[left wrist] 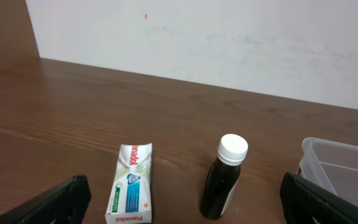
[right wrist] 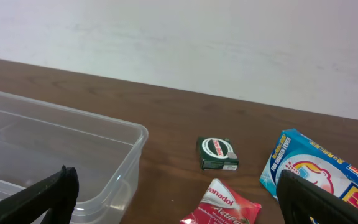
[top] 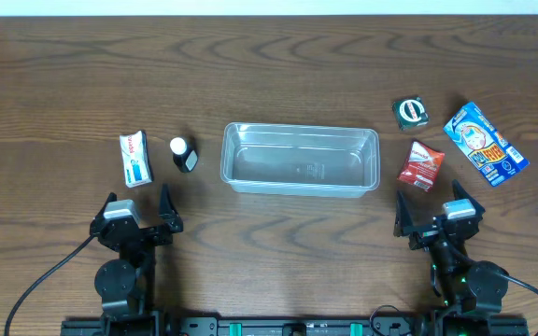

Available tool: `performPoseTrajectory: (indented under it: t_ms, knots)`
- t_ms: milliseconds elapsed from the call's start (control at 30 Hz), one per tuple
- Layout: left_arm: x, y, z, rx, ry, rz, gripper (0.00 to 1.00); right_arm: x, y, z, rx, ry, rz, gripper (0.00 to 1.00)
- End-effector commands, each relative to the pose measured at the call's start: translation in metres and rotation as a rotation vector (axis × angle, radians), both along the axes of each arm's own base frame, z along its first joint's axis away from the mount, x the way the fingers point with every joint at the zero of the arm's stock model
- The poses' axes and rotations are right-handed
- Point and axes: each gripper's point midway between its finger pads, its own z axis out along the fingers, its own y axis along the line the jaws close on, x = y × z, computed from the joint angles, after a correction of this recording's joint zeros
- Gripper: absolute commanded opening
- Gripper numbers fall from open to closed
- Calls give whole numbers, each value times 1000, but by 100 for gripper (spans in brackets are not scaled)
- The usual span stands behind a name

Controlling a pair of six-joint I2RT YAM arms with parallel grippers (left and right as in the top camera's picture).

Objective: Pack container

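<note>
The clear plastic container point(top: 300, 159) sits empty at the table's middle; its corner shows in the left wrist view point(left wrist: 344, 163) and its end in the right wrist view point(right wrist: 55, 155). A white Panadol box point(top: 135, 159) point(left wrist: 131, 183) and a dark bottle with a white cap point(top: 184, 154) point(left wrist: 226, 178) lie left of it. A red Panadol sachet point(top: 421, 166) point(right wrist: 224, 204), a green box point(top: 410, 113) point(right wrist: 216, 154) and a blue box point(top: 486, 144) point(right wrist: 319, 171) lie right of it. My left gripper point(top: 138, 217) point(left wrist: 182, 205) and right gripper point(top: 437, 217) point(right wrist: 179, 199) are open and empty, near the front.
A white wall point(left wrist: 229, 43) rises behind the table's far edge. Bare wooden table point(top: 288, 252) lies between the two arms.
</note>
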Motion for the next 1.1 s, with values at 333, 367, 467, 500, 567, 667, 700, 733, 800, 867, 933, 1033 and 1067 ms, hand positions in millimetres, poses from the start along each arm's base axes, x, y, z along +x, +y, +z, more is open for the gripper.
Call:
performPoseTrajectory:
  t_ms: [333,367,467,500,567,667,700,733,800,867,933,1033,1067]
  knots:
    - [-1,0,-15,11,48,-3,98,0,-1,0,-10,-2,-6,99]
    - [-1,0,-15,12,48,-3,98,0,-1,-1,-10,-2,-7,99]
    - [-1,0,-15,12,48,-3,98,0,-2,0,-11,-4,-12,99]
    - [-1,0,-15,12,48,-3,98,0,-2,1,-11,-7,-14,99]
    - [-1,0,-15,12,48,-3,98,0,-3,2,-12,-10,-18,99]
    - [-1,0,-15,12,48,-3,98,0,-3,3,-12,-14,-18,99]
    - [-1,0,-15,12,48,-3,98,0,-3,4,-12,-21,-18,99]
    - [-1,0,-15,12,48,-3,98,1,-3,7,-11,-33,-18,99]
    - [-1,0,-15,12,48,-3,98,1,-4,17,14,-69,-25,99]
    - [-1,0,-15,12,48,-3,98,1,-11,30,76,-110,-66,99]
    - [-1,0,-15,12,48,-3,98,1,-17,39,145,-128,-96,99]
    - [-1,0,-15,11,48,-3,98,2,-18,48,202,-117,-101,99]
    - [-1,0,-15,11,48,-3,98,3,-18,51,207,-106,-102,99]
